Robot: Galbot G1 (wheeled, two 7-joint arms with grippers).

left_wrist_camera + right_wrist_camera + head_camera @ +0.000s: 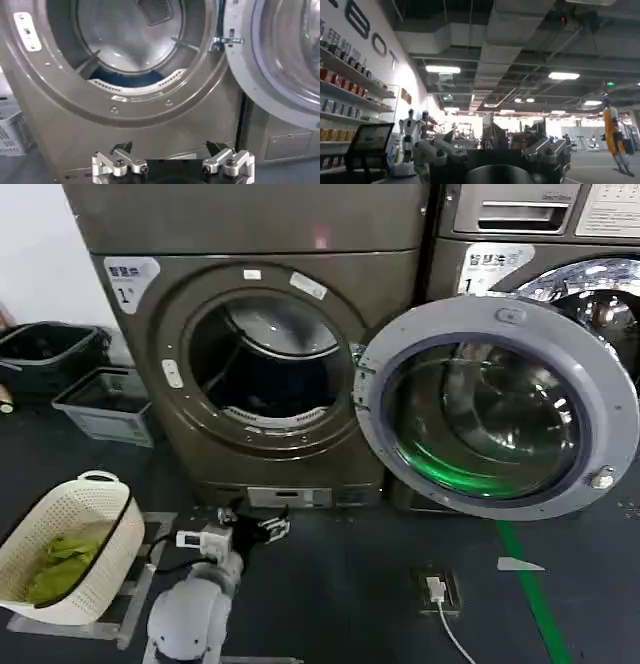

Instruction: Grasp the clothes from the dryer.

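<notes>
The dryer point(262, 344) faced the robot, porthole forward, its door point(497, 406) swung wide rightward. The left gripper point(172, 159) hung low before it, jaws spread, empty.

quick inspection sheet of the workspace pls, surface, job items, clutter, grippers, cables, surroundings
surface: dark floor, a green line running along it.
job's things: dryer with its door swung wide open; something dark blue low in the drum.
clutter: white basket holding green cloth at the robot's left; grey crates beside the dryer.
grippers: left gripper open, low in front of the dryer, empty; right gripper turned away, towards the room.
cables: white cable plugged into a floor socket.
surroundings: neighbouring machine at right.
</notes>
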